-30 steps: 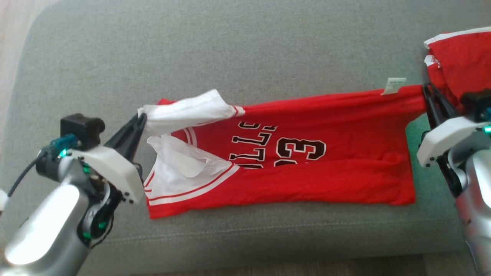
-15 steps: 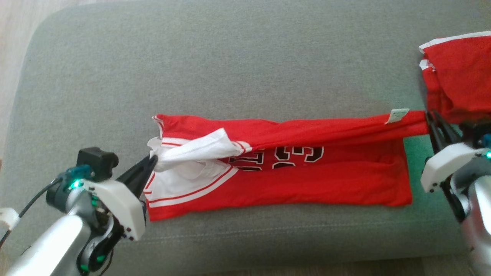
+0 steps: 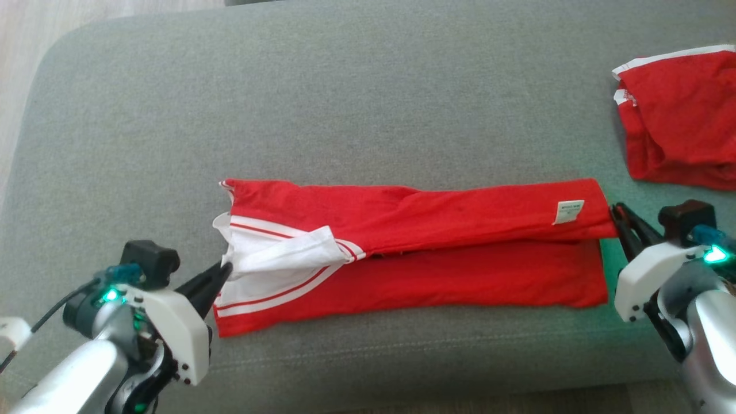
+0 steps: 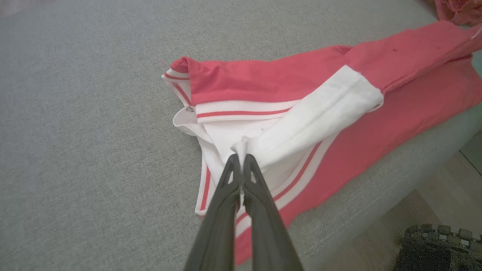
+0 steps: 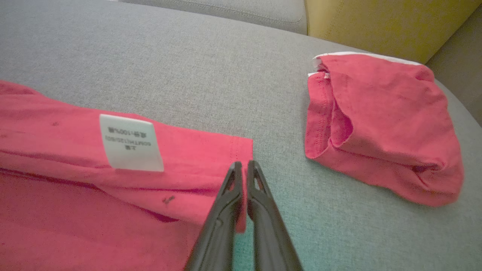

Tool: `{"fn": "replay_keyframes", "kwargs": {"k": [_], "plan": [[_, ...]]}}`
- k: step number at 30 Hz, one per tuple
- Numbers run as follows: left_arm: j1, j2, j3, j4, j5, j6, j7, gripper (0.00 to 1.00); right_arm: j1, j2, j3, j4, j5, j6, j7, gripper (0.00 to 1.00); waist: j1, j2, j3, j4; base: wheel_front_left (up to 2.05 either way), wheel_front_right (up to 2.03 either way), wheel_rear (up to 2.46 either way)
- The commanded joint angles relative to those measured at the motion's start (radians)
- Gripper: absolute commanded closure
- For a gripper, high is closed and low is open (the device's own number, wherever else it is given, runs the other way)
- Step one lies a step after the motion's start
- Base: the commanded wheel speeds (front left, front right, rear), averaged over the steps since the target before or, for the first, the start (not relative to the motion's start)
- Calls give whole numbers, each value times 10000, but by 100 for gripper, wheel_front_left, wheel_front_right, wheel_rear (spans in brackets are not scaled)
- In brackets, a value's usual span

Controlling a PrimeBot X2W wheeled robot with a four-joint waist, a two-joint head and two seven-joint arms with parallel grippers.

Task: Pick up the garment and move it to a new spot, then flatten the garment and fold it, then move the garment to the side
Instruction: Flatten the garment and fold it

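Head view puts the red cotton jersey with white striped trim [image 3: 414, 247] lying lengthwise across the near half of the grey fabric sofa cushion [image 3: 345, 103], running from about 8 o'clock to 3 o'clock. Its far long edge is doubled over toward me, so an upper red band covers the lower layer and a white care label [image 3: 569, 211] shows face up near the 3 o'clock end.

My left claw [image 3: 227, 267], at 8 o'clock, is pinched together on the white sleeve flap; my left wrist view shows that cloth caught right at the fingertips. My right claw [image 3: 616, 210], at 3 o'clock, is clamped on the red hem corner (a sliver of fabric shows between the fingers in the right wrist view).

I judge this to be the folding step, with the first lengthwise fold laid down but not yet let go. Next I should settle both ends flat, part both claws together, and back out without dragging the top layer. The bunched white flap probably needs smoothing.

A folded red cloth bundle [image 3: 678, 115] sits well apart at 2 o'clock.
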Motion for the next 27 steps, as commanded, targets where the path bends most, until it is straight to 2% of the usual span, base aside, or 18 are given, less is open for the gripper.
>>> {"fn": "replay_keyframes", "kwargs": {"k": [1,2,3,4,5,6,7,8,10,11,17,23,27], "plan": [[-328,497,439,-283,38,9,68,100,118,-276,173,-348,95,-4,113,66,0,-1,-21,-6,0,0,0],[-314,523,412,-295,42,4,114,100,175,-305,210,-371,127,-4,222,37,0,-1,-34,-10,0,0,0],[-298,541,400,-308,36,10,140,100,234,-320,211,-388,174,-4,340,0,0,-1,-48,-14,0,0,0],[-274,555,394,-312,22,24,161,100,285,-339,202,-409,212,-4,436,0,0,-1,-63,-21,0,0,0],[-245,563,390,-304,15,49,169,89,328,-347,158,-431,272,-4,486,0,0,-1,-83,-29,0,0,0],[-215,565,387,-279,28,90,154,60,372,-347,77,-436,334,-4,528,0,0,-1,-111,-37,0,0,0],[-180,557,375,-249,43,128,135,24,415,-352,3,-444,365,-4,555,0,0,-1,-141,-44,0,0,0],[-143,549,354,-220,57,159,129,0,451,-351,-63,-459,378,-4,574,0,0,-1,-164,-53,0,0,0],[-95,541,327,-182,125,238,73,0,494,-313,-222,-521,432,-4,571,0,0,-1,-216,-70,0,0,0],[-128,516,414,-127,334,479,-214,0,462,-237,-464,-654,447,-4,502,0,0,-1,-276,-95,0,0,0],[-185,21,1154,-165,182,1099,-1515,0,232,338,-1081,-1380,478,-4,-147,0,0,-1,-508,-116,0,0,0],[-10,-854,2286,-215,-367,1740,-3334,0,271,1184,-1423,-2318,573,-4,-1059,0,0,-1,-765,-90,0,0,0],[345,-1489,2857,-264,-374,1947,-3864,0,603,1789,-1652,-2782,622,-4,-1425,0,0,-1,-904,-80,0,0,0]]}}
